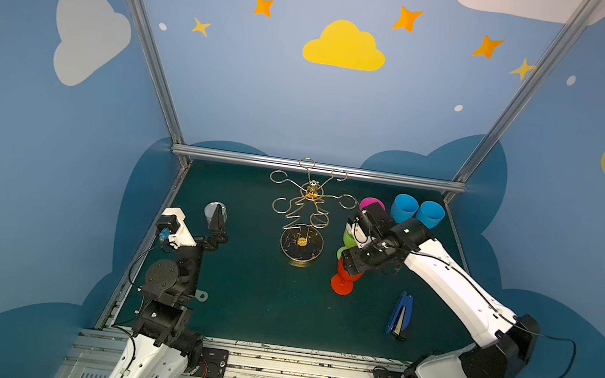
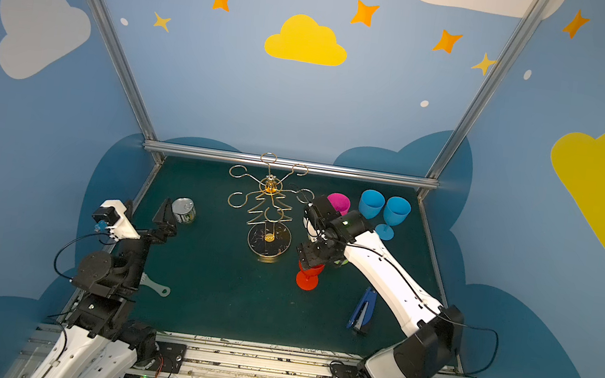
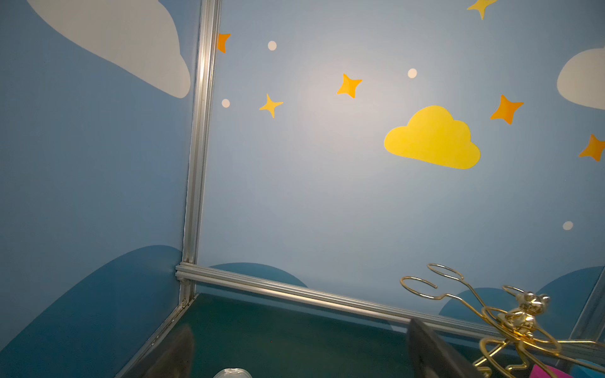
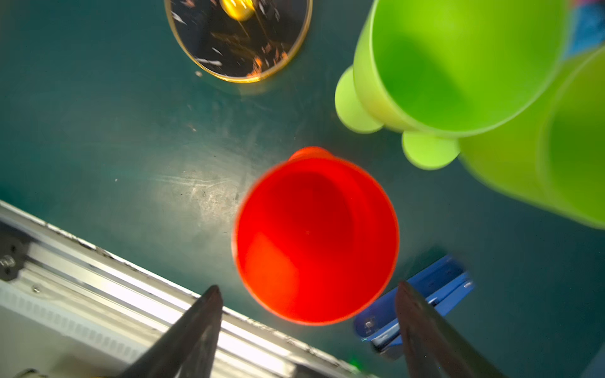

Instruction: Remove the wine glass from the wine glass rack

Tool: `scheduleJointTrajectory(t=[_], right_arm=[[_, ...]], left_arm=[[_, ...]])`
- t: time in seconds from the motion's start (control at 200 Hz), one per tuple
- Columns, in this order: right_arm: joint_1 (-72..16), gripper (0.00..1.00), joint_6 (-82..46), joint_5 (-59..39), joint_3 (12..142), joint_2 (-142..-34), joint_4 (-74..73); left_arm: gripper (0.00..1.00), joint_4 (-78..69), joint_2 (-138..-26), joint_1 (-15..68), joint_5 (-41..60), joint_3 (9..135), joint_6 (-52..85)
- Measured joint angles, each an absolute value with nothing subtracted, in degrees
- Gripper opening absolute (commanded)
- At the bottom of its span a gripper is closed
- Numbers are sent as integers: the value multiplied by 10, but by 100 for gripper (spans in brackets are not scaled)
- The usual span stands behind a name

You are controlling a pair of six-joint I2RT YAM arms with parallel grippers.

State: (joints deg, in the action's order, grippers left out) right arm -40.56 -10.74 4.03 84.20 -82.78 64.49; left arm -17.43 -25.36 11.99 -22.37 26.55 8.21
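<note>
The gold wine glass rack [image 1: 307, 202] stands mid-table on its round base [image 4: 239, 39], and none of its loop arms carries a glass in both top views. A red wine glass [image 1: 343, 282] stands on its foot on the green mat, right of the rack. My right gripper [image 4: 307, 285] hovers over it, pointing down and open. The bowl [image 4: 316, 239] sits beyond the two fingertips [image 4: 214, 291], which do not touch it. My left gripper [image 3: 301, 353] is open and empty at the left, beside a metal can [image 2: 183, 210].
Two green glasses [image 4: 458, 65] stand close behind the red one. A pink glass [image 1: 371, 204] and two blue glasses [image 1: 405, 207] stand at the back right. A blue stapler [image 1: 400, 314] lies front right. A pale flat tool [image 2: 157, 288] lies by the left arm.
</note>
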Motion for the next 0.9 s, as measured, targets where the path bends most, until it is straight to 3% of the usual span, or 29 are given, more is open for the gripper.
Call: scheduleJointTrajectory(t=[0.185,0.446,0.636,0.901], right_arm=[[-387,88,-84,49,783,-675,548],[-269,89,-84,66,542,-436,317],[-171,89,-93,90,416,-460,194],[-119,89,-76,150,246,-558,-37]], left_arm=[[99,-161,-344,97,-213,277,92],[100,-202,-469,88,-215,249,63],[99,-251,-571,70,-221,208,26],[99,-329,-655,41,-214,159,13]])
